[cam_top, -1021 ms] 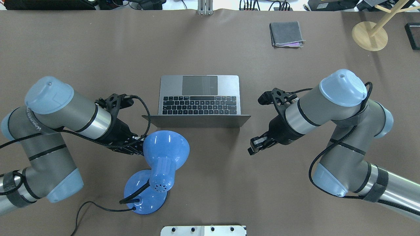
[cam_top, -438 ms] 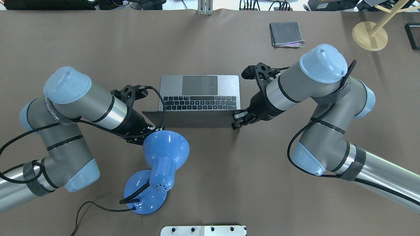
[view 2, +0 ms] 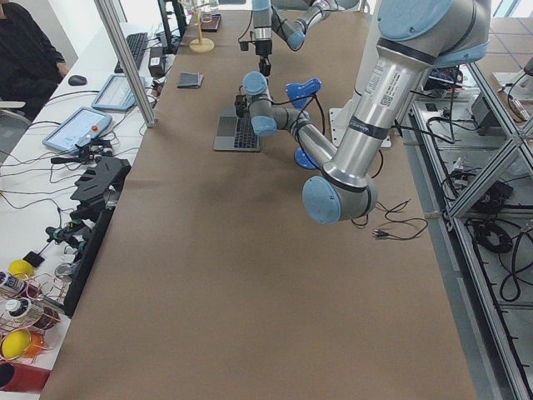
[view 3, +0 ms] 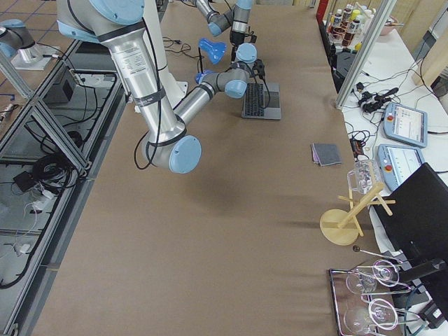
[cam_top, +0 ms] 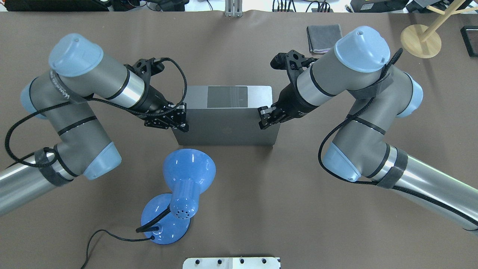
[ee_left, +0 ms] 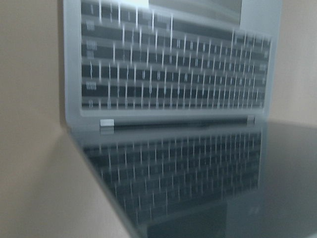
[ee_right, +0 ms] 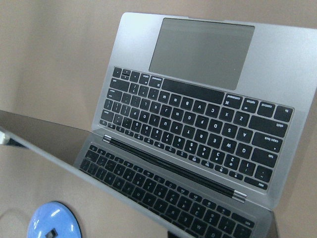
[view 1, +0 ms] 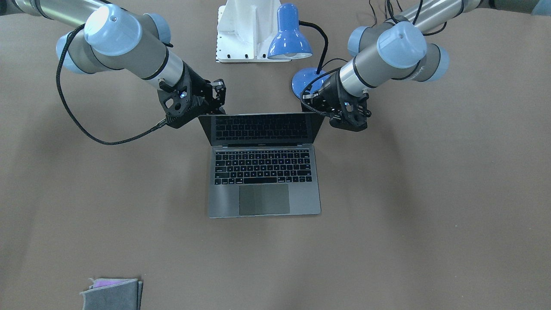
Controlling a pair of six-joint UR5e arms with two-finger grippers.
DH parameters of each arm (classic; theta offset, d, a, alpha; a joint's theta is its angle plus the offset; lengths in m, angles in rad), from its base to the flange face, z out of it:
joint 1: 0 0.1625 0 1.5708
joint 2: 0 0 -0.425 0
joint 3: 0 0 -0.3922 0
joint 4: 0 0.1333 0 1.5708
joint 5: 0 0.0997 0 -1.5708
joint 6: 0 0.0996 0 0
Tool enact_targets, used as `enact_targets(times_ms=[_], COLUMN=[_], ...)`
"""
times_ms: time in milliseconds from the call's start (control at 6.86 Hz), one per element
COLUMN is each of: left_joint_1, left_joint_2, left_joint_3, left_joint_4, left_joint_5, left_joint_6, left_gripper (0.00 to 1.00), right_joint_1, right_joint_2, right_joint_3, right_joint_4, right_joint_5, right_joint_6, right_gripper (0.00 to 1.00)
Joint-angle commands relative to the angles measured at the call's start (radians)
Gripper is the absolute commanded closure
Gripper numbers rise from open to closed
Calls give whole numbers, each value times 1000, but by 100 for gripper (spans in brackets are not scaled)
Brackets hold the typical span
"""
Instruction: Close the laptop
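Slim space-grey metal laptop (cam_top: 227,129) sits on the brown tabletop (cam_top: 239,224) between the two sets of fingers, lid tipped well forward of upright, not yet shut. At the lid's left edge, the left fingers (cam_top: 178,120); at its right edge, the right fingers (cam_top: 264,117), both near the top corners. They are likely paired so the push lands evenly and the hinge does not twist. Both sets are shut; whether either is nipping the lid edge I cannot tell, as the tips are too dark and small. The overhead view shows the lid's back with its dark logo hiding the keyboard; only the trackpad strip shows beyond the fingers. The front-facing view shows instead the open wedge, keys exposed and mirrored in the dark screen. The right wrist view agrees; the left wrist view is blurred. Neither wrist view shows any fingers. Blue desk lamp (cam_top: 188,172) stands just behind the left fingers, robot side, judged a snag risk for that arm. Folded grey cloth (cam_top: 324,38) lies well beyond the right fingers.
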Motion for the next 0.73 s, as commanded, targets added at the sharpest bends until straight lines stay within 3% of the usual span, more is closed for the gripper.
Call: enact_targets(times_ms=[0,583], left_joint_1=[-69,-77], left_joint_2=[-89,-185], left_joint_3=[119,326], left_joint_4=[0,-9], left_joint_5=[0,55], left_joint_6=[6,75], left_gripper=[100,100], right_joint_1=[10,43], right_joint_2=[38,246], right_joint_3=[-60,-383], right_joint_4=[1,15], right_joint_5=[-40,-94], right_joint_6=[0,-3], right_gripper=[100,100])
